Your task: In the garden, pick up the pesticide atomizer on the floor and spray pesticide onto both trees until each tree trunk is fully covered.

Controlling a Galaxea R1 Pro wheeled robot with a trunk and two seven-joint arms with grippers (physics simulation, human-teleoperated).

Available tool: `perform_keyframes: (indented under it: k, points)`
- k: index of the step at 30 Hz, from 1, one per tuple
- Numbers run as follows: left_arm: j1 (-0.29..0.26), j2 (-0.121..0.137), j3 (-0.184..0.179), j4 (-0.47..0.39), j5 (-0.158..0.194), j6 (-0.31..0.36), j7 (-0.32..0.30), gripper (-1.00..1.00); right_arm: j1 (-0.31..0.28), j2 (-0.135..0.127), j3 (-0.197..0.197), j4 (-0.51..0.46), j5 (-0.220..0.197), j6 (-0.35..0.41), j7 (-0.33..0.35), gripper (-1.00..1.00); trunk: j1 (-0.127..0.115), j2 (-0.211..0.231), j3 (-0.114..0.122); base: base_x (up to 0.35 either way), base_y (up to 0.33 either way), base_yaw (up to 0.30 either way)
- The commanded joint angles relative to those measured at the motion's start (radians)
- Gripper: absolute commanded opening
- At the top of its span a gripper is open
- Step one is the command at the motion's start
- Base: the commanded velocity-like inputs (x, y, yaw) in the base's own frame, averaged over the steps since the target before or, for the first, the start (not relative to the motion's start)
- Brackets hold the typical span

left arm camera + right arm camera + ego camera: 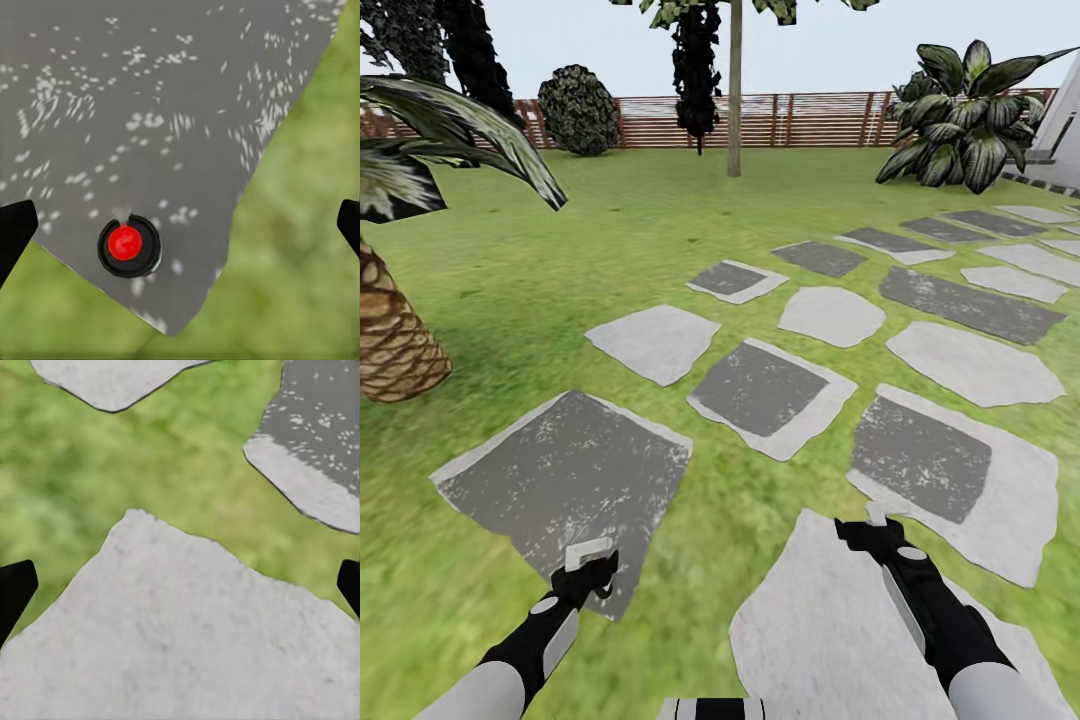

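Observation:
The pesticide atomizer (125,242) appears from above in the left wrist view as a small dark round bottle with a red top. It stands near the corner of a dark grey stone slab (150,112) of the floor, next to grass. My left gripper (180,225) hangs open above it, fingers spread wide, the bottle nearer one finger. In the head view the left gripper (590,568) hovers over the near corner of that slab (560,470). My right gripper (870,528) is open over a pale slab (180,637). A tree with a bare trunk (735,100) stands far back on the lawn.
A scaly brown palm stump (395,335) with fronds stands close at the left. Several grey slabs (760,390) run through the grass toward the far right. A brown slat fence (810,120), a round bush (580,110) and a large leafy plant (960,110) line the back.

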Motion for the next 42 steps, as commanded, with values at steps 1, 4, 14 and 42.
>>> perform_keyframes:
  k: [1,4,14,42]
  points:
    - [0.000,0.000,0.000,0.000,0.000,0.000,0.000,1.00,0.000,0.000,0.000,0.000,0.000,0.000,0.000,1.00,0.000,0.000,0.000,0.001,-0.015,0.035]
    - [0.000,0.001,-0.001,-0.002,-0.001,-0.001,0.000,1.00,0.000,0.000,0.000,0.000,0.000,0.000,-0.001,1.00,0.000,0.000,-0.002,0.000,-0.005,0.113]
    - [0.000,0.006,-0.014,-0.002,-0.011,-0.002,-0.014,1.00,0.000,0.000,-0.002,-0.002,-0.001,0.000,-0.003,1.00,0.003,-0.002,-0.042,0.000,0.000,0.165]
    - [-0.117,-0.069,-0.031,-0.075,-0.157,-0.030,-0.003,1.00,-0.067,-0.029,-0.199,-0.179,-0.005,0.005,0.100,1.00,0.009,-0.005,-0.103,0.000,0.000,0.028]
